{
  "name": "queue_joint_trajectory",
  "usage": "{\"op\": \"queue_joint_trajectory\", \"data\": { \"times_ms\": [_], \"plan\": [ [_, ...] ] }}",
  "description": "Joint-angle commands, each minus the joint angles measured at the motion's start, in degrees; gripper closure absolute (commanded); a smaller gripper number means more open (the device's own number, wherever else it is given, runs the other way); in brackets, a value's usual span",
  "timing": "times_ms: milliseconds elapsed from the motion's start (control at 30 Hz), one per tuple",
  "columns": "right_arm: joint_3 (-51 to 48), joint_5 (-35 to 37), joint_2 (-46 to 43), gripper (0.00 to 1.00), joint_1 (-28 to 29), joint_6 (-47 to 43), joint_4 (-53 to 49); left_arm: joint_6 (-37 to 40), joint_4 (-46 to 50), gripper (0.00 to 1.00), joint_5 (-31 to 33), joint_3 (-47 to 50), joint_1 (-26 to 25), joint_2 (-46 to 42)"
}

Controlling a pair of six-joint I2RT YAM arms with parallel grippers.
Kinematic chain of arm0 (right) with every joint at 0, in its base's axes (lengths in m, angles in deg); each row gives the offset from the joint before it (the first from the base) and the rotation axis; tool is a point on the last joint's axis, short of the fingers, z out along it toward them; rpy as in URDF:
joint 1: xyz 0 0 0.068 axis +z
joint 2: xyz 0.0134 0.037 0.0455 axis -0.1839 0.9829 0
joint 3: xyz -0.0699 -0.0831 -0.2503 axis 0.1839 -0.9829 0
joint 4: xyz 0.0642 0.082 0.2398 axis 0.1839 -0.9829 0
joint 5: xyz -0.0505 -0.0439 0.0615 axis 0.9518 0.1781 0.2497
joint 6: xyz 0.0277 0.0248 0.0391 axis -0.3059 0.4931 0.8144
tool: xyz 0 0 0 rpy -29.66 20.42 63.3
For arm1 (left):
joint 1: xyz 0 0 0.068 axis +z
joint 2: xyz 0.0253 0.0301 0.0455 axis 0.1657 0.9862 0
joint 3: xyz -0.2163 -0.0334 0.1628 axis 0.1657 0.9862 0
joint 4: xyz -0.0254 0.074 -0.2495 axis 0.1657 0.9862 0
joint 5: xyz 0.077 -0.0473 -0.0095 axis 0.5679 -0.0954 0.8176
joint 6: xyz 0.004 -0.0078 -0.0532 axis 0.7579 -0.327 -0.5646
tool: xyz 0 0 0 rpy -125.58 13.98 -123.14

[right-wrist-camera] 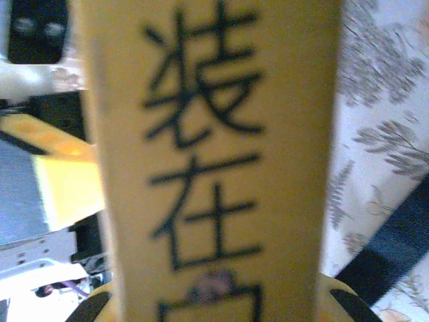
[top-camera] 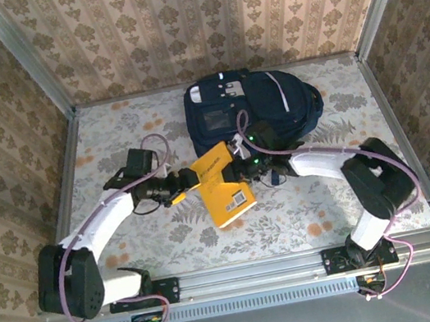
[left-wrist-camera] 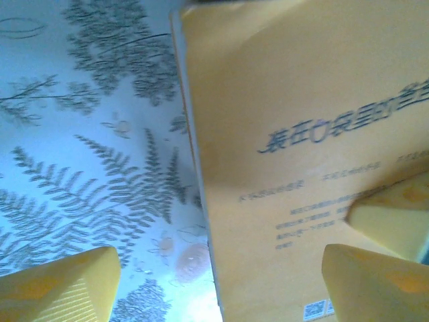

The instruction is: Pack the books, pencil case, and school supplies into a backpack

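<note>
Yellow book (top-camera: 221, 185) at frame centre, clamped by right hand (top-camera: 242, 171); left hand (top-camera: 180, 192) spread wide, gripping nothing. Book not yet inside backpack (top-camera: 272, 105), upper centre; insertion pending.

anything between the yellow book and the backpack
Nothing loose. The book is just short of the backpack. Only the right gripper, clamped on the book's edge, and that arm's wrist sit in the gap.
</note>
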Motion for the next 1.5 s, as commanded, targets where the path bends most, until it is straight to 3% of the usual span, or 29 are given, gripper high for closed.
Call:
{"op": "queue_joint_trajectory", "data": {
  "times_ms": [0, 200, 367, 567, 833, 1100, 1167, 1233, 1300, 1467],
  "plan": [
    [0.47, -0.86, -7.53, 1.00, -0.66, -0.15, 4.62, 0.79, -2.21, 0.17, -6.51, -2.50, 0.85, -3.02],
    [1.77, -2.65, -16.07, 1.00, -2.08, 5.19, 9.94, -5.00, -12.59, 0.11, -14.05, -4.10, 2.15, -5.30],
    [2.45, -4.35, -19.67, 1.00, -2.20, 9.26, 13.61, -12.76, -27.62, 0.12, -23.58, -4.83, 1.29, -4.77],
    [2.54, -5.88, -21.46, 1.00, -2.30, 12.39, 16.04, -14.04, -33.50, 0.15, -27.16, -6.92, -2.60, -5.34],
    [1.29, -4.56, -22.94, 1.00, -4.53, 11.84, 13.46, -18.26, -42.44, 0.44, -27.55, -5.00, -4.55, -5.52],
    [0.96, -4.27, -23.41, 1.00, -5.64, 10.11, 10.14, -18.14, -43.58, 0.89, -26.93, -5.22, -6.11, -4.17],
    [1.17, -3.37, -23.51, 0.90, -5.71, 9.06, 8.43, -18.85, -45.10, 1.00, -26.90, -5.33, -6.38, -3.61],
    [1.19, -2.54, -23.60, 0.75, -5.82, 8.58, 7.62, -19.95, -47.19, 1.00, -26.42, -5.34, -6.42, -3.32],
    [0.80, -0.81, -24.32, 0.54, -6.15, 8.48, 7.58, -20.18, -47.65, 1.00, -23.80, -5.24, -5.91, -3.92],
    [-5.17, 9.77, -28.43, 0.24, -6.28, 11.57, 14.29, -25.61, -56.64, 1.00, -11.42, -2.12, -1.74, -8.00]
  ]
}}
